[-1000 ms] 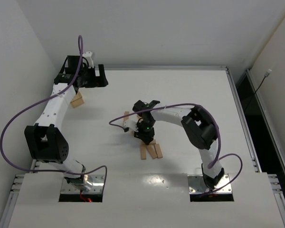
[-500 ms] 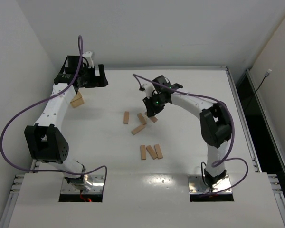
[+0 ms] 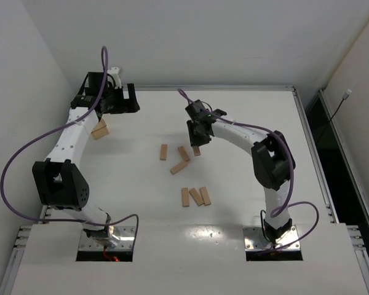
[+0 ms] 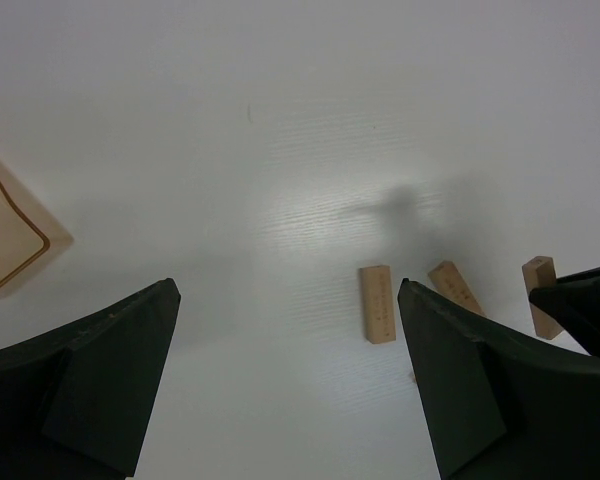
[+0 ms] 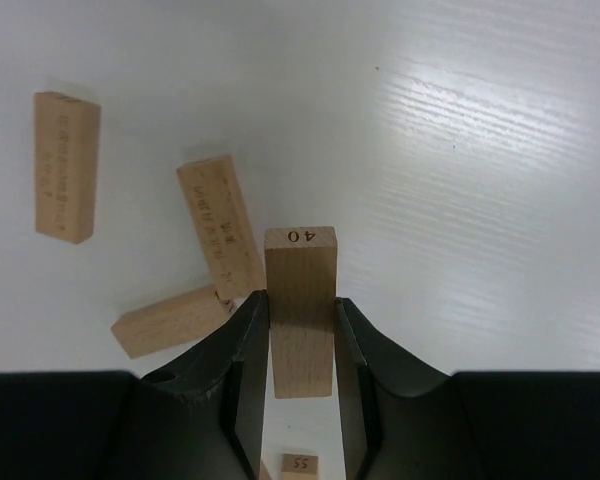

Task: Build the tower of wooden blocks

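Note:
My right gripper [image 5: 300,300] is shut on a wood block [image 5: 300,290] stamped 40 on its end, held above the table. From above, that gripper [image 3: 197,136] hangs just right of three loose wood blocks [image 3: 163,152] [image 3: 183,153] [image 3: 179,167], and the held block [image 3: 197,150] pokes out below it. Three more blocks [image 3: 197,196] lie side by side nearer the bases. My left gripper [image 4: 288,300] is open and empty, high at the far left [image 3: 130,101]. In its view a loose block [image 4: 377,303] lies on the table. No tower is in view.
A tan box [image 3: 99,129] lies under the left arm and shows at the left edge of the left wrist view [image 4: 5,240]. A metal rail [image 3: 307,135] runs along the table's right side. Purple cables loop off both arms.
My right gripper has risen from the middle cluster with a block in its jaws and swung toward the far side, turning a long way round. The left arm has stayed still.

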`<state>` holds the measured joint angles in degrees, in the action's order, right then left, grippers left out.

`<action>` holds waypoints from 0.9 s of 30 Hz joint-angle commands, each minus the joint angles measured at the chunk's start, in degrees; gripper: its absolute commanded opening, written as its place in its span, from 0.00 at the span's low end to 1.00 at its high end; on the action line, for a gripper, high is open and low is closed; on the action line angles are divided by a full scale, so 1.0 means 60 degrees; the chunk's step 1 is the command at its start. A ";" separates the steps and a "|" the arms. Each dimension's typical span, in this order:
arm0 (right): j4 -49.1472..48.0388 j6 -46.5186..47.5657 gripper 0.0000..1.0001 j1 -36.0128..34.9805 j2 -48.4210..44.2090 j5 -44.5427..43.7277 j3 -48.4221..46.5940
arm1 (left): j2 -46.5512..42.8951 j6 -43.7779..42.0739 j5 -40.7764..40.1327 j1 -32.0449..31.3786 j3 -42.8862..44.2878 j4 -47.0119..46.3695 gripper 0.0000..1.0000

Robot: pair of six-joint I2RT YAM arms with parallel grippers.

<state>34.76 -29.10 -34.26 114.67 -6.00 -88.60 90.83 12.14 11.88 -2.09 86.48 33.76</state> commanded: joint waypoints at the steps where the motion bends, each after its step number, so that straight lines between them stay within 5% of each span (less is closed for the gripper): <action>1: 0.0212 -0.1462 0.00 -0.0076 0.0179 -0.0978 -0.0117 | -0.0021 0.0071 -0.0061 0.0099 0.0118 -0.0338 0.90; 21: 0.0300 -0.1976 0.00 -0.0164 0.1572 -0.0582 -0.0014 | 0.0067 0.0071 -0.0325 0.0099 -0.0072 -0.0338 0.90; 24: 0.0212 -0.1976 0.12 -0.0164 0.1572 -0.0377 -0.0014 | 0.0067 0.0071 -0.0325 0.0099 -0.0072 -0.0338 0.90; 25: 0.0125 -0.1976 0.31 -0.0164 0.1572 -0.0246 0.0073 | 0.0067 0.0071 -0.0325 0.0099 -0.0072 -0.0338 0.90; 27: 0.0037 -0.1976 0.46 -0.0164 0.1572 0.0091 0.0074 | 0.0067 0.0071 -0.0325 0.0099 -0.0159 -0.0338 0.90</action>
<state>36.23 -39.88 -34.76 122.89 -8.64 -87.61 91.07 12.12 10.09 -2.09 86.28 33.63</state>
